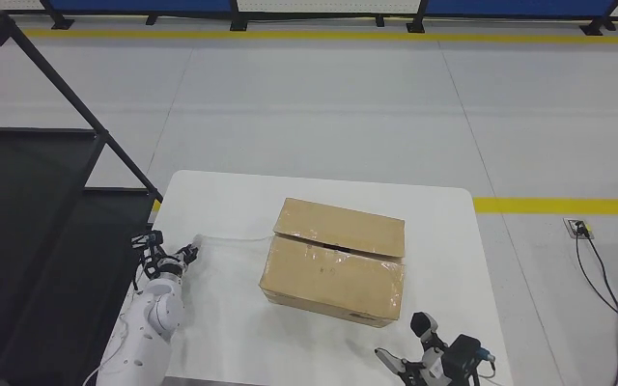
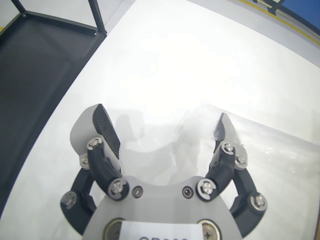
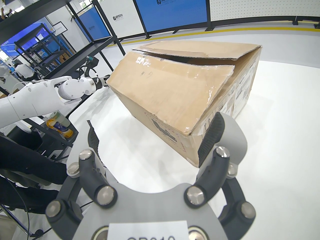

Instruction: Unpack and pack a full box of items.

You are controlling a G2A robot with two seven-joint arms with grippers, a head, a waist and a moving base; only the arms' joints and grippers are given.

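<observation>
A brown cardboard box stands in the middle of the white table, its taped top flaps nearly closed with a narrow gap between them. The right wrist view shows the box close ahead, one flap lifted a little. My left gripper is moving, open, near the table's left edge, well apart from the box. In its own view the left gripper is empty above the tabletop with a clear plastic sheet on it. My right gripper is open near the front edge, just short of the box's front right corner; in its own view the right gripper holds nothing.
A black metal shelf rack stands against the table's left side. A clear plastic sheet lies flat on the table beside the left gripper. A bottle sits on a lower rack shelf. Grey floor with yellow lines surrounds the table.
</observation>
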